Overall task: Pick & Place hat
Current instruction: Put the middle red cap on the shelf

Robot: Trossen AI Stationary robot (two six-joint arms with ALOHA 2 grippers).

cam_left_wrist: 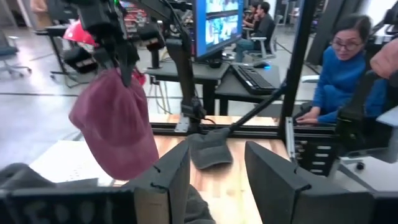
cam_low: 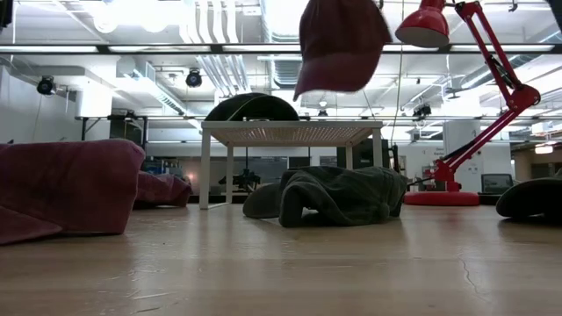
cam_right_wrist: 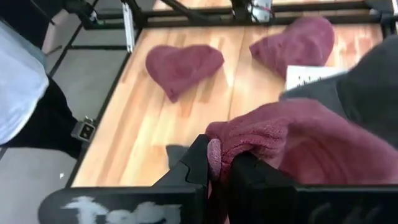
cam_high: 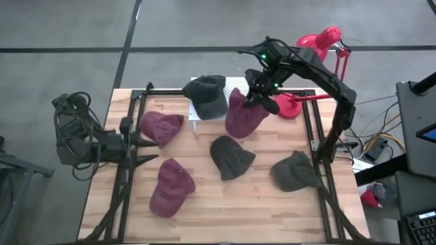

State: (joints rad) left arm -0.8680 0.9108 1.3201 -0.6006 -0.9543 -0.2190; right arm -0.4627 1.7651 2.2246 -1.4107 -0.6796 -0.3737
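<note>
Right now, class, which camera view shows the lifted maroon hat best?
The left wrist view: the maroon hat hangs whole from the right gripper. High view shows it from above; low view cuts its top; right wrist view shows only pinched fabric.

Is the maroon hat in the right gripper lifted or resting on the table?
Lifted: the maroon hat hangs from the shut right gripper, above the table.

We cannot read any text, brand or number here. The white stand point(cam_right_wrist: 313, 76) just beyond the right gripper point(cam_right_wrist: 219, 163) has small dark holes, not print. The monitor point(cam_left_wrist: 217, 26) far past the left gripper point(cam_left_wrist: 217, 171) shows pictures only.
</note>
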